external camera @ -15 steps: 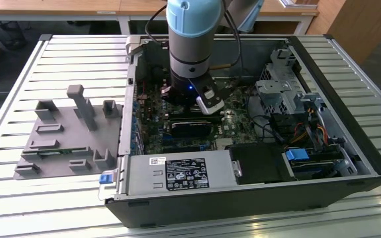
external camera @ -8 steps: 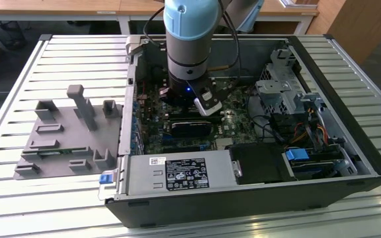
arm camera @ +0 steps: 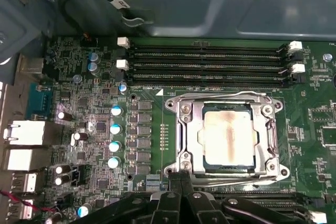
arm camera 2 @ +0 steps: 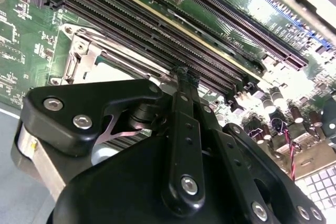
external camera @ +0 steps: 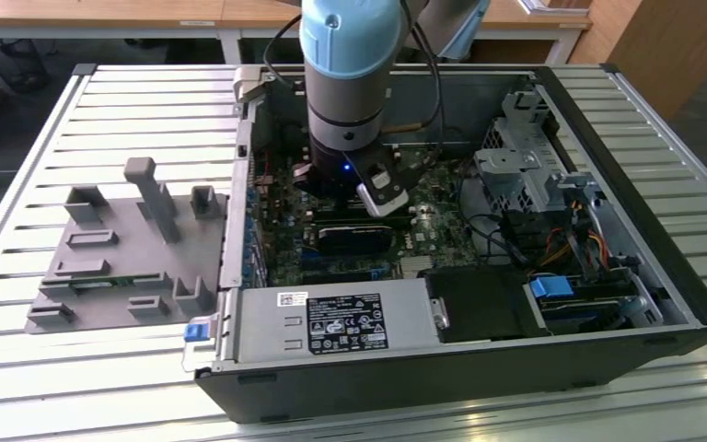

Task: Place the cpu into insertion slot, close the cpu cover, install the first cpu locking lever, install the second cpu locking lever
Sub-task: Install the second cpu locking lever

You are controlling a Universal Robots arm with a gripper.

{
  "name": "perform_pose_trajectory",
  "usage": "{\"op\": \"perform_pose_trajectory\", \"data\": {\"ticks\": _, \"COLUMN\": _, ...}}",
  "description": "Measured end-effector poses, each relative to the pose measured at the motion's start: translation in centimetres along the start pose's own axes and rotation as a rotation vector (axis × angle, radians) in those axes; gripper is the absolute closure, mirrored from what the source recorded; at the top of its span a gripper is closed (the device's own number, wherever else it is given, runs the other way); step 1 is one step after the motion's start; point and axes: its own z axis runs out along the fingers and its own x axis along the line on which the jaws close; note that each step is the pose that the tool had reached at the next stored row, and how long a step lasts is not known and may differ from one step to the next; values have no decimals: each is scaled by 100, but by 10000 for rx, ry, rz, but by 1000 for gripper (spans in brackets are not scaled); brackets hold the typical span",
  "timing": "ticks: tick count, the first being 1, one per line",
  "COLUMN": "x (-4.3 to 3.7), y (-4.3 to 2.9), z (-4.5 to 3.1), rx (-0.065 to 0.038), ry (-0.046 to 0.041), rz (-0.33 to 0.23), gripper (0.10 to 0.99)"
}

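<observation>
The cpu (arm camera: 229, 136) sits in the insertion slot (arm camera: 227, 173) with the cpu cover (arm camera: 227, 103) down over it. The tool (arm camera: 181, 178) — fingers pinched together, holding nothing — presses at the frame's edge, likely working a locking lever.

three cameras, one open computer case

the exterior view looked down from above and in front at the whole computer case (external camera: 477, 368) on a slatted table (external camera: 34, 138), from well back. the first wrist view looked close down on the green circuit board (arm camera: 94, 103). the second wrist view looked closer still, past the gripper (arm camera 2: 181, 74). both wrist views shared the memory slots (arm camera: 207, 64) (arm camera 2: 157, 24).
</observation>
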Motion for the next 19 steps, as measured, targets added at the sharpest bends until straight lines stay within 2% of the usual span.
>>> {"op": "perform_pose_trajectory", "data": {"ticks": 6, "x": 3, "y": -5, "z": 27, "rx": -170, "ry": -2, "rz": 3, "gripper": 980}}
{"op": "perform_pose_trajectory", "data": {"ticks": 12, "x": 58, "y": -12, "z": 52, "rx": -219, "ry": 0, "rz": 6, "gripper": 980}}
{"op": "perform_pose_trajectory", "data": {"ticks": 19, "x": 64, "y": -10, "z": 41, "rx": -224, "ry": -7, "rz": 1, "gripper": 980}}
